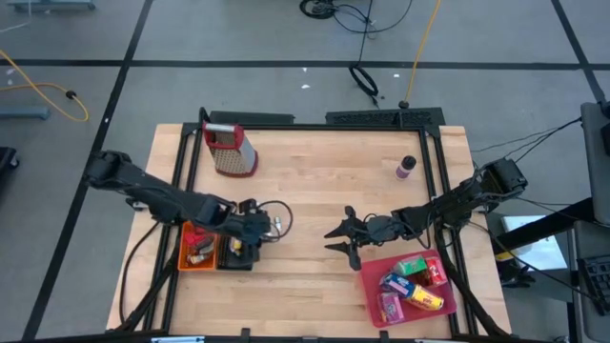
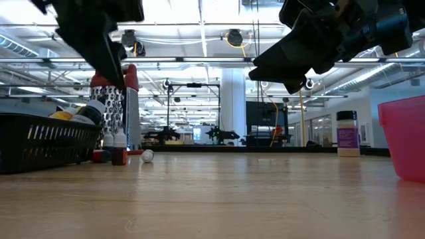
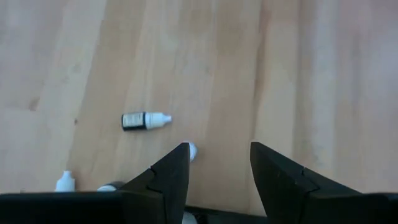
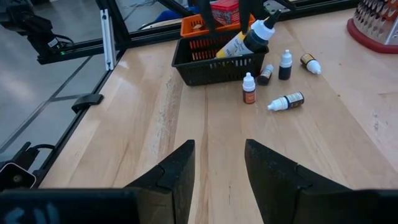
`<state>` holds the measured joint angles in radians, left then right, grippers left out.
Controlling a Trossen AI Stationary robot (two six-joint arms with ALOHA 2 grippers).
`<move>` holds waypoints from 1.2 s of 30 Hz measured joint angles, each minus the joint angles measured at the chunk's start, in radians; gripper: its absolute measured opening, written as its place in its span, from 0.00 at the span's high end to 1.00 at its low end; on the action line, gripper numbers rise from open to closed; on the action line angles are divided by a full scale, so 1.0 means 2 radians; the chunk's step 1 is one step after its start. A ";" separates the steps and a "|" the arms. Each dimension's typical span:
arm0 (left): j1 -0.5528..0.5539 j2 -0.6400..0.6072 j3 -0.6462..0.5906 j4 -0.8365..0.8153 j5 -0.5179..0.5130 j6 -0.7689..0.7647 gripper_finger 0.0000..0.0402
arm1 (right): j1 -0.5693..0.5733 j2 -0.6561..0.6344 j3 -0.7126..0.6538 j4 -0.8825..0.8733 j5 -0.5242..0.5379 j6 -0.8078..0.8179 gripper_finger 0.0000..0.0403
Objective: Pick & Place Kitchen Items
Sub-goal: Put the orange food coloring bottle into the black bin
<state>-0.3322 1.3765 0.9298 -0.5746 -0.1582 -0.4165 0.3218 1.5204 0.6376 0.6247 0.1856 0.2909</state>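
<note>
The left gripper (image 3: 219,163) hangs over the bare wood just beside the black basket (image 4: 214,62), its jaws apart and holding nothing. Just ahead of it, a little off to one side of the gap, a small dark bottle with a white cap (image 3: 145,121) lies flat on the table (image 3: 298,68), its long axis running across the line of the fingers. I judge that suits the gripper's line of closing, which looks to lie the same way, poorly, so the wrist would need a turn as well as a short reach. More little bottles (image 4: 285,64) stand and lie by the basket's side.

Farther from the basket, near the pink bin (image 1: 375,286) of cartons, the right gripper (image 4: 219,163) waits, jaws apart and empty. The left arm is clearly nearer.

No label on any bottle can be read.
</note>
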 joint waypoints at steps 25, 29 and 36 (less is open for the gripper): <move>0.038 0.112 0.000 -0.002 0.001 0.064 0.58 | 0.000 0.000 0.000 0.000 0.000 0.000 0.67; 0.038 0.112 0.000 0.001 0.001 0.063 0.58 | 0.000 0.000 0.000 0.000 0.000 0.000 0.67; 0.038 0.112 0.000 0.001 0.014 0.064 0.70 | 0.000 0.000 0.000 0.000 0.000 0.000 0.67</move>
<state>-0.2557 1.5997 0.9298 -0.5727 -0.1301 -0.2886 0.3218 1.5208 0.6376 0.6243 0.1864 0.2904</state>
